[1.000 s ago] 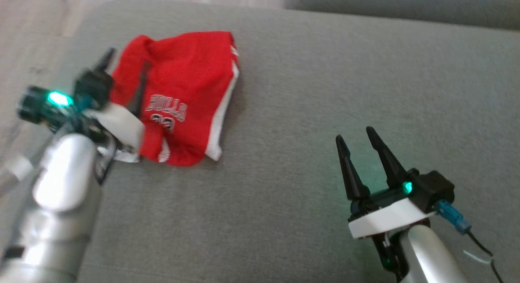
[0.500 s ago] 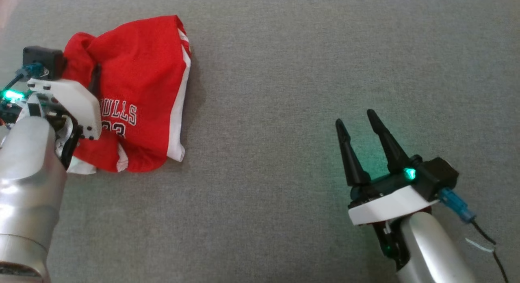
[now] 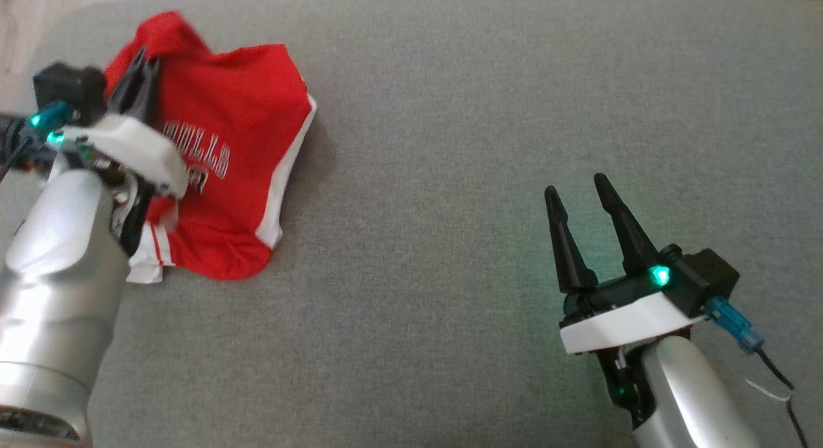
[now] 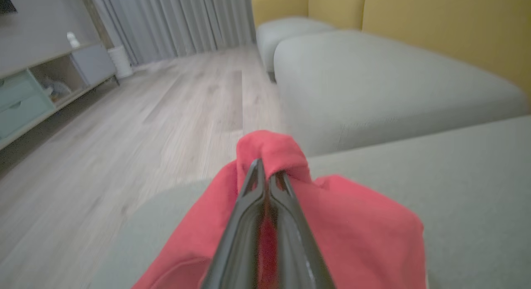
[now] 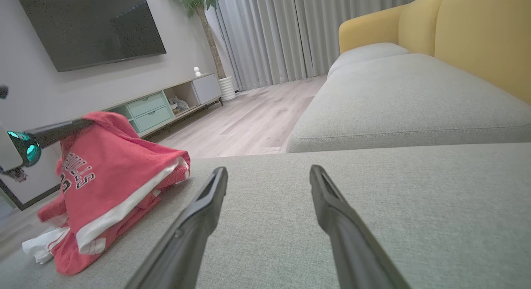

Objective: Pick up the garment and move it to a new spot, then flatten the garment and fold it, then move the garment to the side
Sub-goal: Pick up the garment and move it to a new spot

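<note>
The left pincer (image 3: 144, 61), spread over the jersey (image 3: 244, 133) a moment ago, is now clenched on a fold at its far left corner, pulling the cloth up into a peak. The left arm (image 3: 58, 274) hides the jersey's near left edge and cuts off the blurred "BULLS" lettering; the red, white-striped cloth lies crumpled at the sofa's (image 3: 450, 146) left end. Well to the right, the right pincer (image 3: 576, 186) stands released over bare sofa, as before.

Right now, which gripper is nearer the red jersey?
Left. The left gripper is shut on a fold of the red jersey; the right gripper is open, well clear to its right.
</note>
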Tool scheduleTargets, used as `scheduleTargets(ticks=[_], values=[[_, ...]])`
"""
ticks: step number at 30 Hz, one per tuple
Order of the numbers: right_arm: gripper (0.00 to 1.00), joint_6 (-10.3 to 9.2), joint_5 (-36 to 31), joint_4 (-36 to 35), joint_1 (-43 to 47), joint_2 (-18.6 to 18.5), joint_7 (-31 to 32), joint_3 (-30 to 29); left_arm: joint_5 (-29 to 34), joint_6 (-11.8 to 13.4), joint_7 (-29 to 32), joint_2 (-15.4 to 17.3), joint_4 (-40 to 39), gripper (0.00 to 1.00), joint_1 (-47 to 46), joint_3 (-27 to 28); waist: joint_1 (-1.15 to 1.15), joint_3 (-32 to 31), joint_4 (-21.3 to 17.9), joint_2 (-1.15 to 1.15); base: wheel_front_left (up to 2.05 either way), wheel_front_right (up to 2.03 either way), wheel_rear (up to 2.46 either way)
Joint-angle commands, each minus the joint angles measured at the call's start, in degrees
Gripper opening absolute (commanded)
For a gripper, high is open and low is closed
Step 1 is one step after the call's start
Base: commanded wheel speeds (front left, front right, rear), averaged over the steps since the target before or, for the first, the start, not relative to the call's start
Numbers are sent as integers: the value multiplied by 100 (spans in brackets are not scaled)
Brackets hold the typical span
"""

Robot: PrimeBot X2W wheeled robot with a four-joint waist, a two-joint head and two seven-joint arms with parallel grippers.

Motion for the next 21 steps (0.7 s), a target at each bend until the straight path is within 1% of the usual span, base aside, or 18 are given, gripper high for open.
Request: scheduleTargets(ticks=[1,4,9,13,14,16,21], values=[[100,-4,45,-135,-14,-3,-61,77,-137,10,-247,213,-454,0,-440,94,0,-144,20,0,0,0,0],[100,-4,84,-101,67,-3,-61,57,-332,10,-459,176,-1024,0,-435,-7,0,-339,16,0,0,0,0],[100,-4,58,-80,173,-3,-61,19,-552,28,-508,28,-2090,0,-279,-55,0,-567,-13,0,0,0,0],[100,-4,19,-89,171,-3,-61,-21,-691,95,-217,-202,-2876,0,-49,-198,0,-617,-121,0,0,0,0],[100,-4,19,-89,171,-3,-61,-21,-691,95,-217,-202,-2876,0,-49,-198,0,-617,-121,0,0,0,0],[100,-4,26,-110,152,-3,-61,-37,-706,145,-48,-276,-3194,0,44,-301,0,-613,-220,0,0,0,0],[100,-4,82,-182,70,-3,-61,-32,-692,270,341,-411,-3647,0,192,-552,0,-531,-558,0,0,0,0]])
